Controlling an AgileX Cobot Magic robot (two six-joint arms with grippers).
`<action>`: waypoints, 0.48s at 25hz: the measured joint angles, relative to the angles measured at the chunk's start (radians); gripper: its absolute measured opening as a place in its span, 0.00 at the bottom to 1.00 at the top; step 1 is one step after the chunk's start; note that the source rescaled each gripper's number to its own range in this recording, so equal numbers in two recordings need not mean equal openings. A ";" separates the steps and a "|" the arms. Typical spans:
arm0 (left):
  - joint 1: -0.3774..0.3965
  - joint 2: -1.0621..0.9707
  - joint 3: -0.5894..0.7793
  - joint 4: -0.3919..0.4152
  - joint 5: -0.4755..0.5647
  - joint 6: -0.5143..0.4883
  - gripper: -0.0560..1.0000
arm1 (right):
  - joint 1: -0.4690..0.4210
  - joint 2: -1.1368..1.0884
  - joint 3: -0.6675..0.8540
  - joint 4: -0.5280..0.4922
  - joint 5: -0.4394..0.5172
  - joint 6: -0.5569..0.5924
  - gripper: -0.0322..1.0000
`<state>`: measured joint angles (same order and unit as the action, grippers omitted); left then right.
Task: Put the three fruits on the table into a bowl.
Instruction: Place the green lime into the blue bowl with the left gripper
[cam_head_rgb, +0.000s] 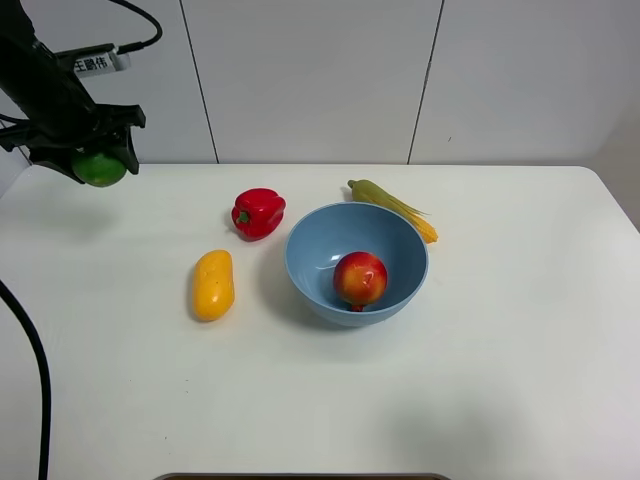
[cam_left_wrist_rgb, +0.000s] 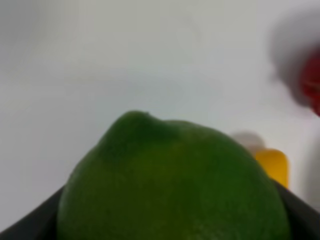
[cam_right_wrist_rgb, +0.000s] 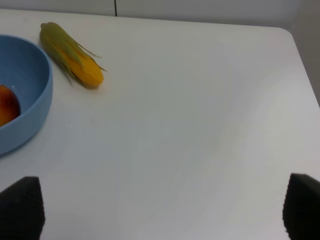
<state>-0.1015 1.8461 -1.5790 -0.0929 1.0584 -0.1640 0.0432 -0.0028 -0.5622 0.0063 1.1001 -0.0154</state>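
Observation:
My left gripper (cam_head_rgb: 100, 165) is shut on the green lime (cam_head_rgb: 99, 168) and holds it in the air above the table's far left corner. The lime (cam_left_wrist_rgb: 172, 185) fills the lower middle of the left wrist view. The red-orange pomegranate-like fruit (cam_head_rgb: 360, 278) lies inside the light-blue bowl (cam_head_rgb: 312, 262) at the table's middle; the bowl's rim (cam_right_wrist_rgb: 37, 92) and the fruit (cam_right_wrist_rgb: 7, 105) show in the right wrist view. The yellow mango (cam_head_rgb: 212, 285) lies on the white table (cam_head_rgb: 500, 380) left of the bowl; it also shows blurred in the left wrist view (cam_left_wrist_rgb: 273, 165). My right gripper (cam_right_wrist_rgb: 160, 210) is open over bare table, out of the high view.
A red bell pepper (cam_head_rgb: 258, 212) lies behind the mango, left of the bowl's far rim. A corn cob with green husk (cam_head_rgb: 392, 207) lies just behind the bowl on the right; it also shows in the right wrist view (cam_right_wrist_rgb: 71, 56). A wall stands behind the table.

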 joint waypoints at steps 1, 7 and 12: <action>-0.008 -0.016 0.000 -0.008 0.005 0.010 0.16 | 0.000 0.000 0.000 0.000 0.000 0.000 0.84; -0.110 -0.066 0.000 -0.015 0.024 0.048 0.16 | 0.000 0.000 0.000 0.000 0.000 0.000 0.84; -0.234 -0.069 0.000 -0.033 0.006 0.057 0.16 | 0.000 0.000 0.000 0.000 0.000 0.000 0.84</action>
<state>-0.3354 1.7768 -1.5790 -0.1263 1.0643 -0.1068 0.0432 -0.0028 -0.5622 0.0063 1.1001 -0.0154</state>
